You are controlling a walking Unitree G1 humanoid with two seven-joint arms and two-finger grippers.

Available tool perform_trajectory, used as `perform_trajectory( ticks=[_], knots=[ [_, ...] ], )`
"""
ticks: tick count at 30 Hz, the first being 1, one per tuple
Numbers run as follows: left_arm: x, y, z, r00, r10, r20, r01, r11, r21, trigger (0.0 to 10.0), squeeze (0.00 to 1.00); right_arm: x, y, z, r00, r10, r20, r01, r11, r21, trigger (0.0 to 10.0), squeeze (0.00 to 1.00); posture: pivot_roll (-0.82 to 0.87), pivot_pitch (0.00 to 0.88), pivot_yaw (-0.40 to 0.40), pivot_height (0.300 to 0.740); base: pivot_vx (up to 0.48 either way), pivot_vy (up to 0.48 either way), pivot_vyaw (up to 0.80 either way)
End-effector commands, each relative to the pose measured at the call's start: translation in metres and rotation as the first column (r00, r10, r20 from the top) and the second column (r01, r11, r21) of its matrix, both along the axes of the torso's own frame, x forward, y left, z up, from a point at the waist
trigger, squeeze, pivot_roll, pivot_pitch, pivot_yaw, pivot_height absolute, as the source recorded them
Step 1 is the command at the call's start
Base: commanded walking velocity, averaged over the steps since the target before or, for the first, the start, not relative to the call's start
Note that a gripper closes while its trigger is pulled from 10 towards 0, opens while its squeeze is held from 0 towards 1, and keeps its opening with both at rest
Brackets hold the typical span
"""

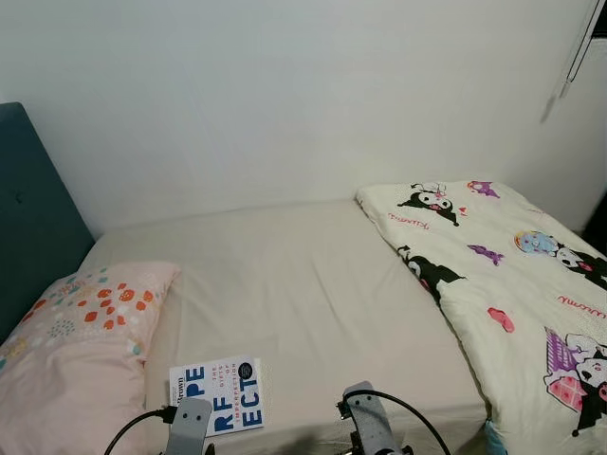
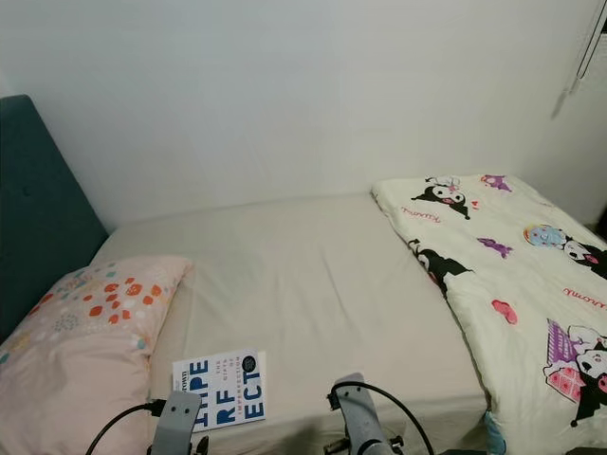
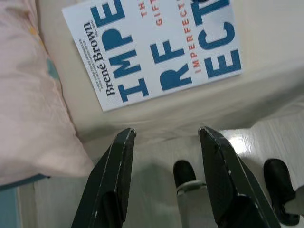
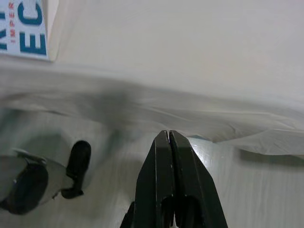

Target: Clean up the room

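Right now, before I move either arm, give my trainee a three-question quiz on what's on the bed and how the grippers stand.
1. True or false: the book lies at the near edge of the bed, beside the pillow.
2. Which gripper is open? A) left gripper B) right gripper
3. Fill in: the cartoon-print blanket covers the bed's ____ side, by the robot's own sides.

Key: 1 true. 2 A; the right one's fingers are pressed together. 3 right.
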State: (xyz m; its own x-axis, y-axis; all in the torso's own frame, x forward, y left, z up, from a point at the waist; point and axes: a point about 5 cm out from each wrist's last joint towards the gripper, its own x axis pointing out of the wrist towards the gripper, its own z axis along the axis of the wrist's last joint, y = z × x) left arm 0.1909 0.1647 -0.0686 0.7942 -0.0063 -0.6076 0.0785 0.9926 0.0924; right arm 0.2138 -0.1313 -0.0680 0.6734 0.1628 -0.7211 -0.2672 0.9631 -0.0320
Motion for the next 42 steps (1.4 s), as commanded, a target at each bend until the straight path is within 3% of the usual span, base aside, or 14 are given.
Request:
perform_trajectory(
  ticks=[1, 2, 5, 10, 19, 26, 35, 40, 42],
  knots=[
    [0.004, 0.003, 0.003, 1.000, -0.003, 0.026, 0.003, 1.000, 0.001, 10.0, 0.00, 0.008, 0.004, 0.006, 0.999, 0.008, 0.040, -0.009, 0.999, 0.033, 10.0, 0.00, 0.01, 0.000, 0.034, 0.732, 0.000, 0.000, 0.00],
    [0.004, 0.003, 0.003, 1.000, -0.003, 0.026, 0.003, 1.000, 0.001, 10.0, 0.00, 0.008, 0.004, 0.006, 0.999, 0.008, 0.040, -0.009, 0.999, 0.033, 10.0, 0.00, 0.01, 0.000, 0.034, 0.732, 0.000, 0.000, 0.00],
    [0.030, 0.008, 0.021, 0.993, 0.021, 0.117, -0.017, 0.999, -0.030, 10.0, 0.00, 0.027, 0.007, 0.020, 0.994, 0.006, 0.108, -0.013, 0.998, 0.068, 10.0, 0.00, -0.02, 0.000, 0.037, 0.732, 0.000, 0.000, 0.00],
    [0.040, 0.013, 0.030, 0.984, 0.070, 0.167, -0.066, 0.997, -0.030, 10.0, 0.00, 0.037, 0.005, 0.027, 0.989, -0.022, 0.145, 0.011, 0.997, 0.071, 10.0, 0.00, -0.03, 0.000, 0.041, 0.732, 0.000, 0.000, 0.00],
    [0.043, 0.006, 0.038, 0.967, 0.091, 0.240, -0.082, 0.996, -0.046, 10.0, 0.00, 0.041, 0.004, 0.030, 0.985, -0.022, 0.170, 0.011, 0.998, 0.068, 10.0, 0.00, -0.01, 0.000, 0.019, 0.732, 0.000, 0.000, 0.00],
    [0.038, 0.011, 0.032, 0.975, 0.111, 0.193, -0.109, 0.994, -0.025, 10.0, 0.00, 0.038, 0.005, 0.028, 0.989, -0.027, 0.147, 0.018, 0.998, 0.064, 10.0, 0.00, 0.00, 0.000, 0.012, 0.732, 0.000, 0.000, 0.00],
    [0.026, 0.010, 0.025, 0.986, 0.070, 0.151, -0.070, 0.998, -0.003, 10.0, 0.00, 0.023, 0.005, 0.017, 0.994, -0.029, 0.103, 0.023, 0.998, 0.060, 10.0, 0.00, -0.01, 0.000, 0.031, 0.732, 0.000, 0.000, 0.00],
    [0.030, 0.006, 0.028, 0.986, 0.028, 0.163, -0.028, 1.000, -0.003, 10.0, 0.00, 0.025, 0.008, 0.019, 0.993, -0.005, 0.114, -0.002, 0.998, 0.061, 10.0, 0.00, 0.00, 0.000, 0.033, 0.732, 0.000, 0.000, 0.00],
    [0.034, 0.003, 0.033, 0.982, 0.000, 0.189, 0.001, 1.000, -0.009, 10.0, 0.00, 0.030, 0.010, 0.023, 0.991, -0.001, 0.136, -0.009, 0.997, 0.074, 10.0, 0.00, 0.00, 0.041, 0.035, 0.732, 0.000, 0.000, 0.00]
  ],
)
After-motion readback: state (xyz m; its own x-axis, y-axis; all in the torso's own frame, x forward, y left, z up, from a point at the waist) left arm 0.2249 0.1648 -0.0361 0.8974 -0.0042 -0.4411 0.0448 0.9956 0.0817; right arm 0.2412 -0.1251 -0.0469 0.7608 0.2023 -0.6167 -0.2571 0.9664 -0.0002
